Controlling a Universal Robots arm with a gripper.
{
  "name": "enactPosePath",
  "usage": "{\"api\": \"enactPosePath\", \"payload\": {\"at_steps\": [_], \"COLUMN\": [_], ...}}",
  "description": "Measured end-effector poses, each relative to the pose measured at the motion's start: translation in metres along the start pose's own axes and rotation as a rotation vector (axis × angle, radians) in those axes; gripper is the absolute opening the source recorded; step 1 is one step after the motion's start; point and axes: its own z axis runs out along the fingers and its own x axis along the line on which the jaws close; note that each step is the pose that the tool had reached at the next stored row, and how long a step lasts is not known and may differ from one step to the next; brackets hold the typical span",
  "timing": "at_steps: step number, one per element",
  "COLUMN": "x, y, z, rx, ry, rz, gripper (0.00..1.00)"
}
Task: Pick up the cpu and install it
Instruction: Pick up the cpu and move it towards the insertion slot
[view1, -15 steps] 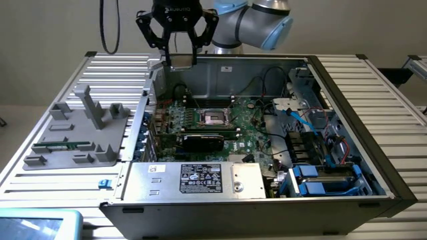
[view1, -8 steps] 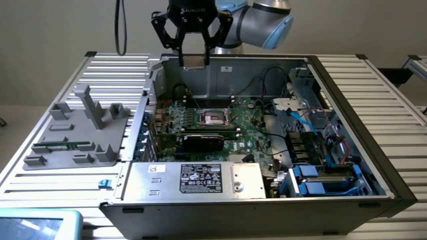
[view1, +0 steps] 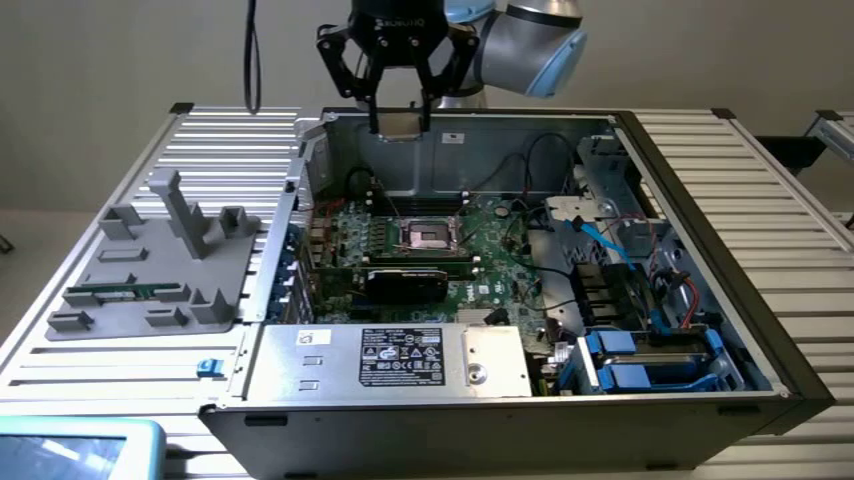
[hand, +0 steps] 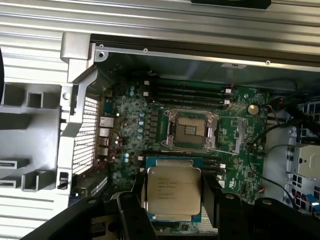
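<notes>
A ribbed metal table (view1: 761, 170) carries an open computer case (view1: 467, 440), with a plain pale wall behind. In the upper middle of the exterior view the gripper (view1: 400, 116) hangs above the case's far edge. Its fingers (hand: 214, 197) are closed against two opposite sides of the cpu (hand: 173, 192), which is held flat with its metal top up, clear of the motherboard (view1: 501, 262). The dark socket (view1: 430, 236) sits at the board's centre, lower in that frame than the chip. At the exterior view's left, a grey fixture (view1: 147, 250) holds a green memory stick (view1: 124, 294).
</notes>
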Motion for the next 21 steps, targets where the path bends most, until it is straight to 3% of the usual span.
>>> {"api": "enactPosePath", "payload": {"at_steps": [7, 13, 21], "x": [-0.0012, -0.0014, -0.0028], "y": [-0.0001, -0.0003, -0.0003], "z": [0.0003, 0.0021, 0.0033], "rx": [-0.0013, -0.0016, -0.0070], "ry": [-0.0011, -0.0068, -0.0124], "rz": [0.012, 0.074, 0.130], "gripper": [0.54, 0.54, 0.54]}}
